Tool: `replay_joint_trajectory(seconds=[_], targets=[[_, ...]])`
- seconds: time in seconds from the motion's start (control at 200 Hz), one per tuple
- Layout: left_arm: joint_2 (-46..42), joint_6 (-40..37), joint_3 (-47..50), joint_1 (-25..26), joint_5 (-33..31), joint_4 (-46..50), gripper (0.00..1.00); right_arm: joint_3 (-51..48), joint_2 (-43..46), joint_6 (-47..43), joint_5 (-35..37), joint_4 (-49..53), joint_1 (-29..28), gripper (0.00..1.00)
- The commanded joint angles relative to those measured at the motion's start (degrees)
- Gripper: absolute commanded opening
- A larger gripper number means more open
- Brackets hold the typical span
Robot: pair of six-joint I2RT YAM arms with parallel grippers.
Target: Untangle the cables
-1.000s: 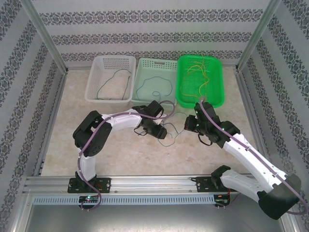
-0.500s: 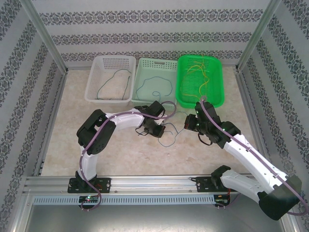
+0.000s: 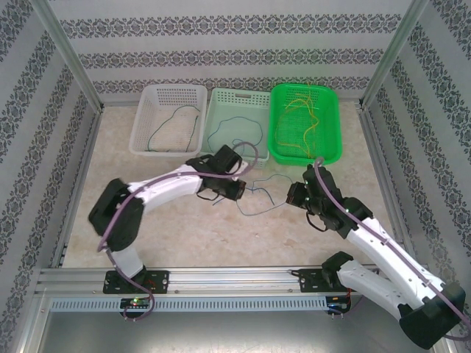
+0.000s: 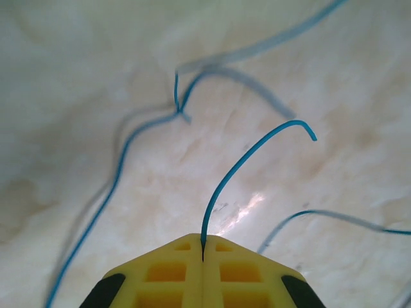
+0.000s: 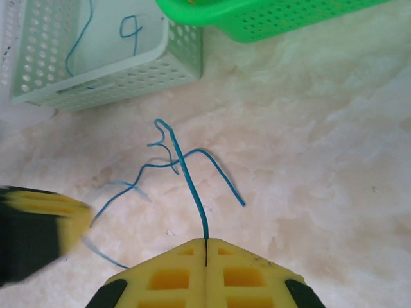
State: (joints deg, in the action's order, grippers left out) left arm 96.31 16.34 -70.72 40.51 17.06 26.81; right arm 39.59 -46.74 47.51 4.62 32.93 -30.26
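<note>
Closing a moment ago, your left gripper (image 4: 203, 249) now pinches a blue cable (image 5: 192, 192) over the surface (image 3: 184, 228), your right gripper (image 5: 205, 247) is clamped on blue cable too, and the left arm has lifted, so the tangle can loosen.

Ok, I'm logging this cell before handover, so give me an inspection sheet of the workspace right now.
Surface: beige marbled table.
Job's things: blue cable tangle loose on the table between the arms; dark cable in the white basket, blue cable in the pale basket, yellow cables in the green basket.
Clutter: nothing seen.
End effectors: left end effector shut on the blue cable tangle; right end effector likewise.
Cables: purple arm cables routed along both arms.
Surroundings: patterned walls, aluminium frame.
</note>
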Motion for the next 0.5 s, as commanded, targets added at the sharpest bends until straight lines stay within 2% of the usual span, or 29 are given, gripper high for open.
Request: replay_joint_trajectory(seconds=[0.0,0.165,0.325,0.495], targets=[[-8.0,2.6,2.1,-2.1,-2.5,-3.4,0.00,-4.2,2.9,5.2,2.0,-2.9,-0.4,0.00],[-14.6,5.3,3.1,-2.4,-3.4,-9.5,0.00,-7.5,4.0,6.3,-2.3,-9.7,-0.8,0.00],[-19.5,4.3,-1.6,-3.0,-7.9,-11.5,0.00,-5.7,1.9,3.7,-3.7,-9.4,-1.4,0.12],[-21.0,0.1,-12.5,-4.4,-10.3,-10.6,0.00,-5.1,1.0,2.7,-3.3,-10.8,-1.4,0.39]])
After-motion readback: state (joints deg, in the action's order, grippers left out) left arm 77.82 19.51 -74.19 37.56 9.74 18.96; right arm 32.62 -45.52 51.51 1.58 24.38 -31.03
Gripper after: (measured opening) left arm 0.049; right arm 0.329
